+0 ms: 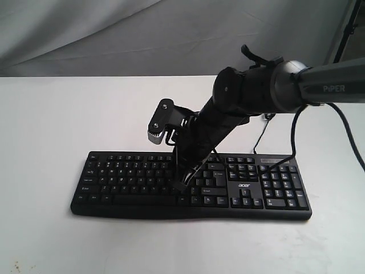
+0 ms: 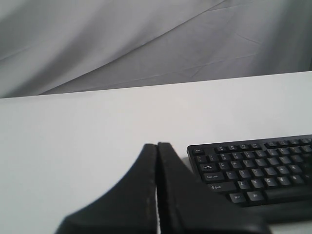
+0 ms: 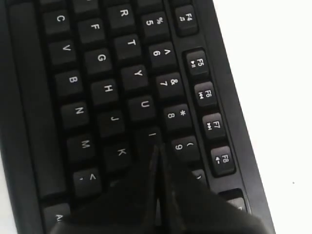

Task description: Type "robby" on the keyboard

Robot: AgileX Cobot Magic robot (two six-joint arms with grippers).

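Keyboard (image 1: 131, 177) lies across the lower centre of the exterior view on the white desk (image 1: 51, 114). Right fingers (image 3: 141, 195), pressed together into one point, hang over the I key (image 3: 152, 135); O seems hidden beneath them. Best to press straight down, tip centred, so neighbouring K (image 3: 121, 152) is not caught. Left fingers (image 2: 136, 190), likewise closed, sit apart, off the keyboard's Esc corner. A black cable (image 1: 294, 137) droops onto the number pad (image 1: 279, 185).

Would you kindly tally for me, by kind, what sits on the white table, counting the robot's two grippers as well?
Keyboards: 1, the keyboard
Grippers: 2, the left gripper and the right gripper, both shut
Total: 3
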